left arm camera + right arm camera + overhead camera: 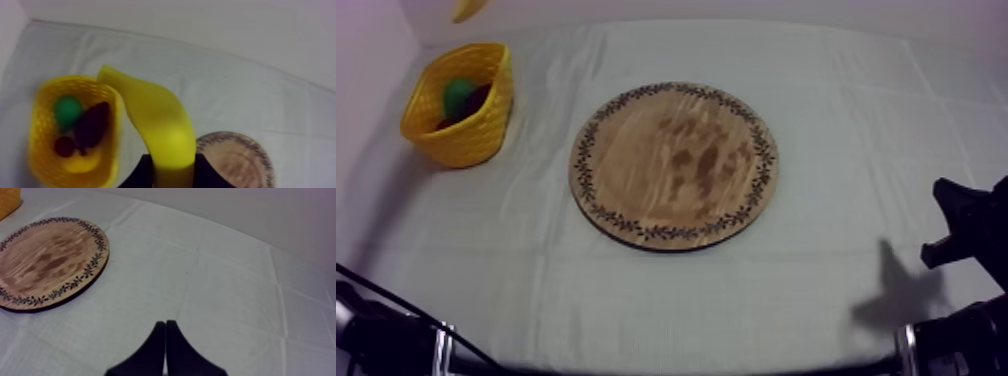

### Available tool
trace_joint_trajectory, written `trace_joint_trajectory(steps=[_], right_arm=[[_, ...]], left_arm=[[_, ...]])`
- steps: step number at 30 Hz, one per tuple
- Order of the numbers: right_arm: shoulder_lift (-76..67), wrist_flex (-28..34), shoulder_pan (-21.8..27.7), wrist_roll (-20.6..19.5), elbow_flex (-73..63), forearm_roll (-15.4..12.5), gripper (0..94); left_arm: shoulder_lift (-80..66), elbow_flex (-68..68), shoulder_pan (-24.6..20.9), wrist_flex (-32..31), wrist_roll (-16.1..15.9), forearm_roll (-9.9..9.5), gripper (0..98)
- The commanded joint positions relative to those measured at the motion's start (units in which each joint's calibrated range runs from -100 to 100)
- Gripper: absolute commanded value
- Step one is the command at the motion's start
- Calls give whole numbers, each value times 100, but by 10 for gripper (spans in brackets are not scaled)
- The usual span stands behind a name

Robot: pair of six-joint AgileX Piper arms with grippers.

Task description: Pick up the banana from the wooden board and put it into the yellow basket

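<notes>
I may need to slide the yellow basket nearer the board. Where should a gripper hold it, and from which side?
Probably the rim of the yellow basket on the side facing the wooden board, from above, one finger inside and one outside. The top is open and the wall thin and steep, with the fruit below the rim.

Wood grain showed on board (674, 165), matt, blotchy. Smooth plastic look on banana (160, 125), slight sheen. Perforated lattice formed basket (486, 130) wall. Matt, creased weave was tabletop cloth (816, 270).
</notes>
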Motion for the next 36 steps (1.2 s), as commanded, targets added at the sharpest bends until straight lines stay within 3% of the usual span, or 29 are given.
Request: trace_joint_trajectory(steps=[1, 5, 10, 17, 19, 23, 27, 31, 36], right_arm=[[0, 3, 1, 2, -3, 1, 3], [0, 3, 1, 2, -3, 1, 3], [0, 3, 1, 2, -3, 1, 3], [0, 3, 1, 2, -3, 1, 3], [0, 3, 1, 2, -3, 1, 3], [0, 3, 1, 2, -3, 1, 3], [0, 3, 1, 2, -3, 1, 3], [0, 3, 1, 2, -3, 1, 3], [0, 3, 1, 2, -3, 1, 3]], left_arm=[[-113, 282, -335, -39, -258, -8, 172], [-173, 721, -635, -184, -451, -16, 174], [-177, 1438, -872, -567, -466, -1, 198], [-5, 2116, -1041, -1168, -516, 201, 283], [22, 2269, -1068, -1290, -555, 274, 375], [-16, 2590, -1112, -1424, -599, 375, 652], [-176, 2711, -1143, -1450, -659, 408, 781], [-491, 2704, -1118, -1440, -679, 418, 786], [-1144, 2719, -1023, -1436, -675, 405, 715]])
